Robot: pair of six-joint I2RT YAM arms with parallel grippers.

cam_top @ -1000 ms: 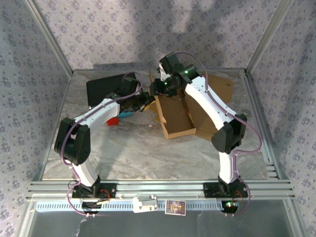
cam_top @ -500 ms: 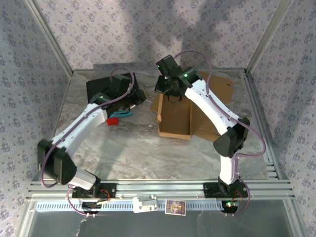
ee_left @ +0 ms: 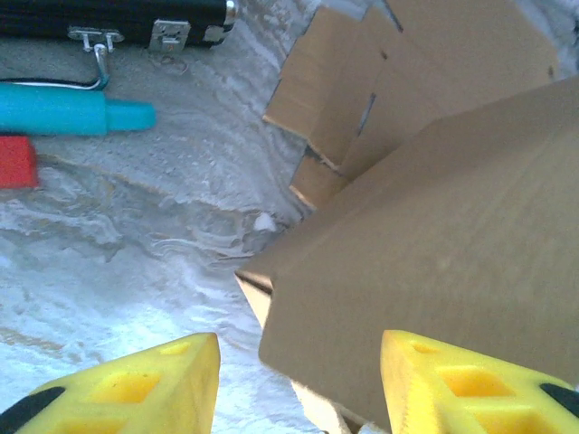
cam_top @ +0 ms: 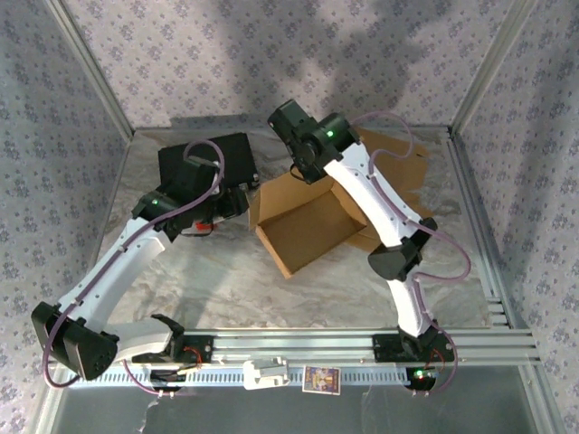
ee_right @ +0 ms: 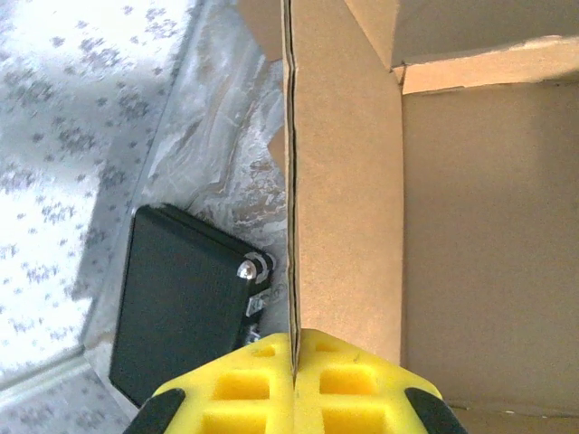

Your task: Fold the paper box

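Risk of slip or tear: right gripper (ee_right: 294, 357) clamps just a thin wall edge of paper box (cam_top: 303, 221), tilted at far middle of desk (cam_top: 226, 289); left gripper (ee_left: 298, 357) half-open beside it, holding nothing.

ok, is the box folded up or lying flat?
Partly folded: the paper box has side walls raised around an open top, and the right hand is shut on one wall's edge.
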